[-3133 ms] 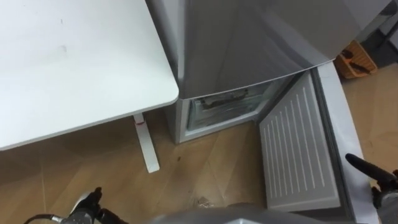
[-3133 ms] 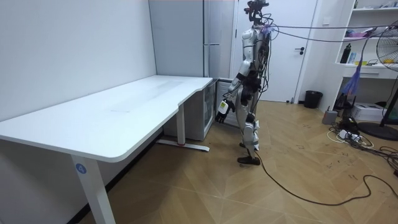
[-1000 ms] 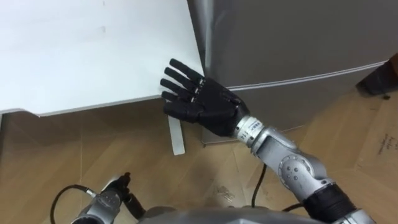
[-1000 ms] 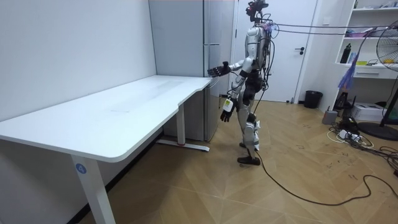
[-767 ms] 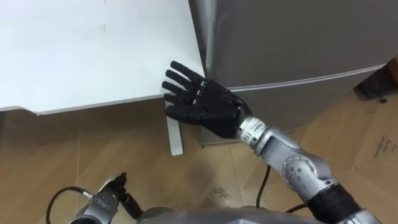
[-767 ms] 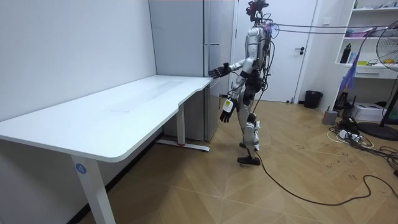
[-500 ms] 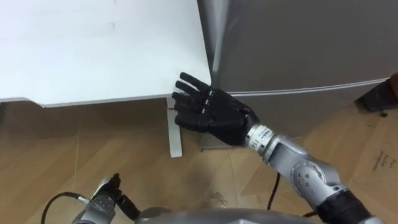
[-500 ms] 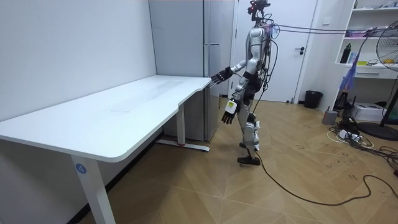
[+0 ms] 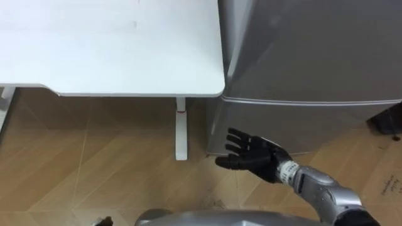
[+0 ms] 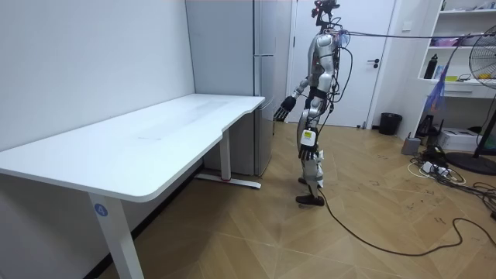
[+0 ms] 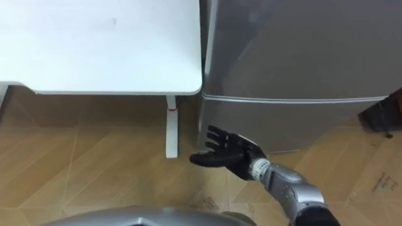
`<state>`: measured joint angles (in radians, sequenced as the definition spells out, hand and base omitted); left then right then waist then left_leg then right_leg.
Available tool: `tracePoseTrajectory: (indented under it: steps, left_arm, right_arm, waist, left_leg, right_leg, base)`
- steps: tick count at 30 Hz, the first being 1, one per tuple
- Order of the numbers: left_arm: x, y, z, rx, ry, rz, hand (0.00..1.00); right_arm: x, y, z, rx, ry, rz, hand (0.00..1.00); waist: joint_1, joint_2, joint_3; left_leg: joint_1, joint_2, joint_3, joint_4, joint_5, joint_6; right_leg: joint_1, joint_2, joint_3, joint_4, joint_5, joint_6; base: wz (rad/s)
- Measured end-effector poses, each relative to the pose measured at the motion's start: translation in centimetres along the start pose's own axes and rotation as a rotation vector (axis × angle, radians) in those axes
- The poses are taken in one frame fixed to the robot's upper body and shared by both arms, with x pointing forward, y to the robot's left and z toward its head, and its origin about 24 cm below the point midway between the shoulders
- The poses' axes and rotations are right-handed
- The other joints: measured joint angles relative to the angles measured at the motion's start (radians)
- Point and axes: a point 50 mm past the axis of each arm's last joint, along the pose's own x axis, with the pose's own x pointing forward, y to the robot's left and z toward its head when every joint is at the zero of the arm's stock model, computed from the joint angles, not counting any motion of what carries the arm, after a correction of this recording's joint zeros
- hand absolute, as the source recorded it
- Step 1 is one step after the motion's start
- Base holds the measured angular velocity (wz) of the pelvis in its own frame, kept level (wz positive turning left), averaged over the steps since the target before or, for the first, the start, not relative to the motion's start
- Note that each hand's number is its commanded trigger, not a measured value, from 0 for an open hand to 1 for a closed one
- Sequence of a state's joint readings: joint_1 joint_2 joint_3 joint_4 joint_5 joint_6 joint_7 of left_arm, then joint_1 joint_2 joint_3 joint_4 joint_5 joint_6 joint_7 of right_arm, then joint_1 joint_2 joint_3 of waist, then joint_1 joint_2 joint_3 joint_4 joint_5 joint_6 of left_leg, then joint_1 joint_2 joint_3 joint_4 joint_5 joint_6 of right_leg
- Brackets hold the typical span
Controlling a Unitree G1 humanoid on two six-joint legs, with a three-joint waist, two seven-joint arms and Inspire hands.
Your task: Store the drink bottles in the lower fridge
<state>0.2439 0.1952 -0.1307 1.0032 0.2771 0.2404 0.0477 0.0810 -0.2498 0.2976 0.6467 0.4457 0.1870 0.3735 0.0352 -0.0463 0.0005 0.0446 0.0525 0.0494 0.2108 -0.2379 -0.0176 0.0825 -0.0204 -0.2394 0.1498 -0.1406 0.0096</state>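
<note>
The grey fridge (image 9: 301, 69) stands to the right of the white table, both doors closed; the lower door (image 9: 301, 125) sits flush below the seam. My right hand (image 9: 254, 156) hangs open, fingers spread, in front of the lower door's left part, well off the floor. It holds nothing. In the room view I stand facing the fridge (image 10: 263, 77) with the right hand (image 10: 280, 108) held out towards it. My left hand (image 10: 308, 136) hangs by my hip. I see no drinks.
The white table (image 9: 113, 44) fills the upper left, its corner close to the fridge's side, with its leg (image 9: 181, 129) on the wooden floor. A dark thing (image 9: 389, 119) sits at the right edge. A door, shelves and a fan stand behind me.
The lower fridge door, open 3 s ago, is now closed. My right hand has moved from the table corner to the lower door. The left hand swung back to my side.
</note>
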Motion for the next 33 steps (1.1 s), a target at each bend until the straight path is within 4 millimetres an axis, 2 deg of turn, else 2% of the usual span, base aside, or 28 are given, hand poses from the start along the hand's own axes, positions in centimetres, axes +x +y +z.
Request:
tracePoseTrajectory:
  steps: [4, 6, 8, 11, 18, 27, 29, 33]
  left_arm:
    - [0.0, -0.1, 0.2, -0.001, -0.013, -0.002, 0.0]
    - [0.0, -0.2, 0.4, -0.001, -0.019, -0.007, 0.0]
    - [0.0, -0.4, 0.5, -0.002, -0.03, -0.012, 0.0]
    - [0.0, -0.7, 0.3, 0.019, -0.024, -0.027, 0.0]
    - [0.0, -0.5, 0.0, 0.01, -0.01, -0.065, 0.0]
    - [0.0, 0.1, -1.0, 0.045, 0.057, -0.052, 0.0]
    - [0.0, 0.3, -1.1, 0.041, 0.065, -0.049, 0.0]
    - [0.1, 0.4, -0.9, 0.034, 0.061, -0.056, 0.0]
  right_arm:
    - [-0.2, -1.3, -1.8, -0.102, 0.081, -0.119, 0.0]
    - [-0.3, -1.8, -3.2, -0.124, 0.138, -0.166, 0.0]
    - [-0.7, -2.4, -5.4, -0.126, 0.225, -0.225, 0.0]
    - [-1.4, -2.9, -7.2, -0.135, 0.304, -0.277, 0.0]
    - [-2.1, -3.6, -8.7, -0.009, 0.33, -0.345, 0.0]
    - [-4.5, -4.8, -11.8, 0.276, 0.369, -0.503, 0.0]
    - [-4.8, -4.9, -12.2, 0.311, 0.372, -0.521, 0.0]
    - [-5.2, -5.0, -12.8, 0.352, 0.38, -0.542, 0.0]
  waist:
    - [-0.001, 0.006, -0.0012]
    - [0.0, 0.008, -0.0008]
    - [0.0, 0.007, -0.0003]
    - [0.0, 0.006, 0.0004]
    - [-0.003, 0.003, 0.001]
    - [-0.01, -0.002, 0.0036]
    - [-0.029, -0.003, 0.002]
    - [-0.038, 0.0, 0.0008]
  left_leg:
    - [0.001, -0.001, -0.01, 0.007, 0.0, -0.001]
    - [0.001, -0.001, -0.011, 0.011, 0.0, -0.001]
    - [0.001, -0.005, -0.011, 0.013, 0.0, -0.001]
    - [0.001, -0.011, -0.01, 0.014, 0.001, 0.0]
    - [0.002, -0.015, -0.021, 0.022, 0.001, 0.001]
    - [0.048, -0.022, -0.027, 0.007, 0.001, 0.001]
    - [0.055, -0.024, -0.028, 0.001, 0.001, 0.001]
    - [0.069, -0.025, -0.024, -0.009, 0.001, 0.001]
  right_leg:
    - [0.009, -0.001, -0.008, 0.0, -0.002, 0.004]
    - [0.012, -0.001, -0.008, 0.0, -0.003, 0.004]
    - [0.012, -0.005, -0.007, 0.0, -0.006, 0.004]
    - [0.012, -0.01, -0.001, 0.0, -0.012, 0.003]
    - [0.022, -0.012, 0.006, -0.002, -0.025, 0.004]
    - [0.058, -0.015, 0.003, -0.016, -0.036, 0.008]
    - [0.063, -0.017, 0.003, -0.014, -0.045, 0.009]
    - [0.063, -0.017, 0.01, -0.014, -0.046, 0.01]
  base:
    - [0.08]
    - [0.0]
    - [0.0]
    - [0.0]
    - [0.05]
    - [0.03]
    - [0.02]
    - [-0.04]
